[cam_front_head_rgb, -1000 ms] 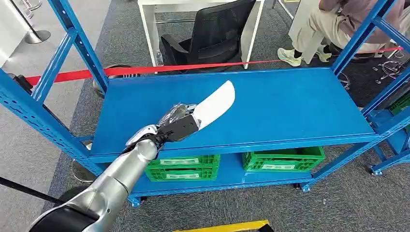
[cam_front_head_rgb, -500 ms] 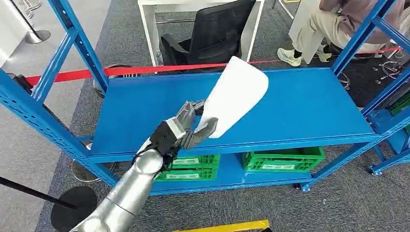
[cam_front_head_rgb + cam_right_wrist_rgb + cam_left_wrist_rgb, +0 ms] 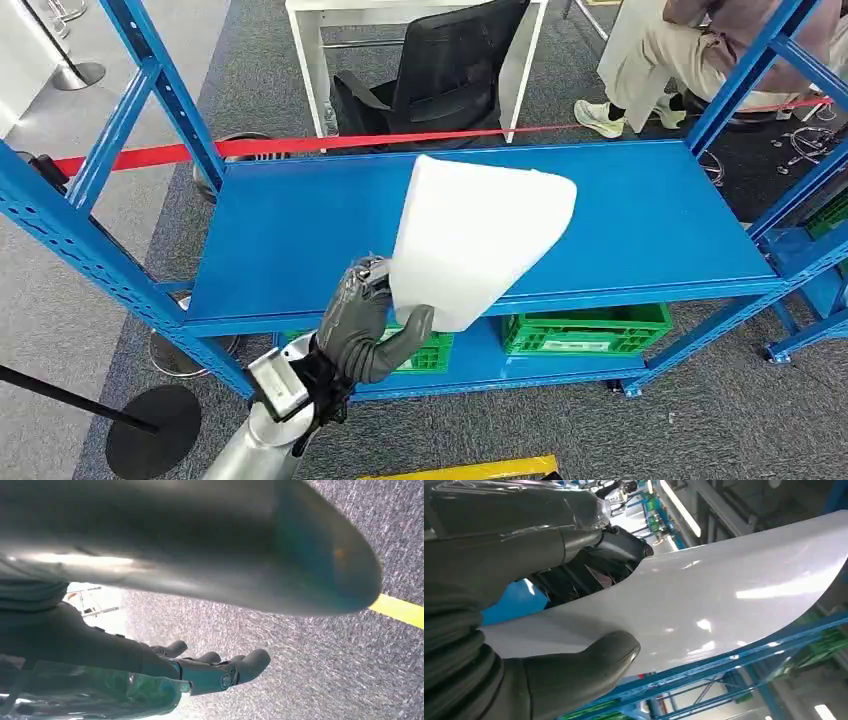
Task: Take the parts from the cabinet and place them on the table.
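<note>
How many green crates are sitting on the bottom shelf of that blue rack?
3 on that shelf: two stacked green crates are partly hidden behind the left hand and white part, the other to their right. More may be hidden.

1. Left hand (image 3: 365, 325), grey, grips broad curved white panel (image 3: 480, 235) by its lower edge.
2. Panel raised above blue metal shelf (image 3: 300, 230).
3. Green plastic crates (image 3: 585, 330) sit below.

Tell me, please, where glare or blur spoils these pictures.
Head view: sharp and evenly lit, though the white part looks nearly featureless. Left wrist view: bright streaks of glare lie on the part, and the left robot hand is softly blurred. Right wrist view: a blurred silver shape hangs over the right robot hand.
</note>
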